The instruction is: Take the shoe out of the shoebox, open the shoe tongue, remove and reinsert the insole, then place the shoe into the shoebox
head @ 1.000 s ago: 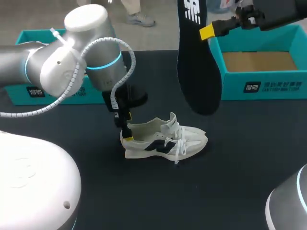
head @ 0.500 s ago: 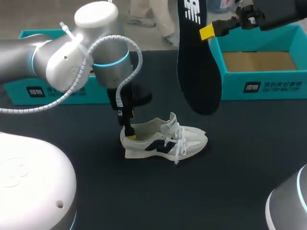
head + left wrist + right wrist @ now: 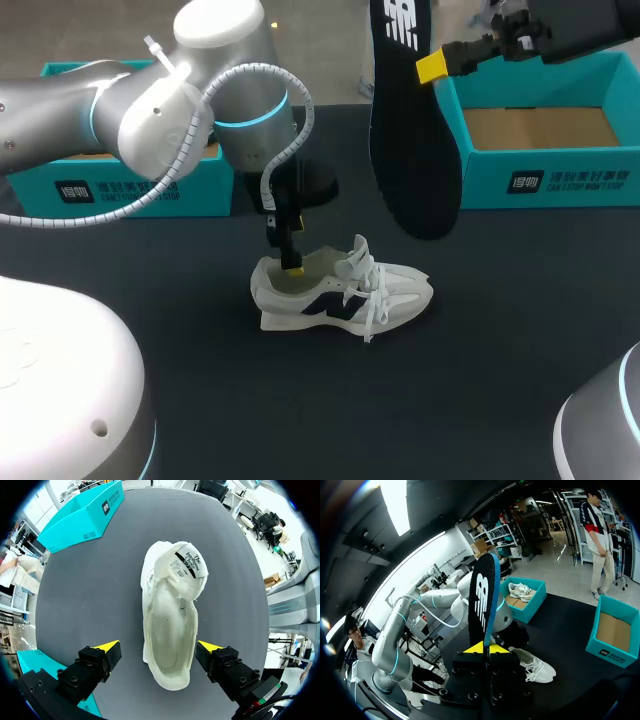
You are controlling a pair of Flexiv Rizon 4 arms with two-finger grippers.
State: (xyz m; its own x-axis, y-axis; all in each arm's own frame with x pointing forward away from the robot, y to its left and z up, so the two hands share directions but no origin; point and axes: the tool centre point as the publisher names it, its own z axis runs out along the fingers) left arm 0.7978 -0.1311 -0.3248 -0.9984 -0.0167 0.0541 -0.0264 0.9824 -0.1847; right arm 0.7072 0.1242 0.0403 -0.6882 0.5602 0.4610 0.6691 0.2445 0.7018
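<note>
A white sneaker [image 3: 340, 295] with a dark side stripe lies on the black table, toe to the right. Its tongue [image 3: 186, 569] is folded forward and the inside shows bare. My left gripper [image 3: 290, 262] hangs just over the heel opening. In the left wrist view it [image 3: 159, 647] stands open, a yellow tip on each side of the sneaker [image 3: 170, 630], touching neither side. High at the back, my right gripper [image 3: 432, 66] is shut on the black insole [image 3: 415, 130], which hangs down on edge. The insole [image 3: 482, 600] rises from between that gripper's [image 3: 486, 649] tips.
An open teal shoebox [image 3: 545, 185] with a bare cardboard floor stands at the back right, just right of the hanging insole. A second teal box [image 3: 120, 190] sits at the back left behind my left arm. The sneaker [image 3: 536, 667] lies between them.
My left arm has swung to the right, carrying its open gripper from the sneaker's heel edge to over the shoe's opening. The right arm and the insole have stayed put.
</note>
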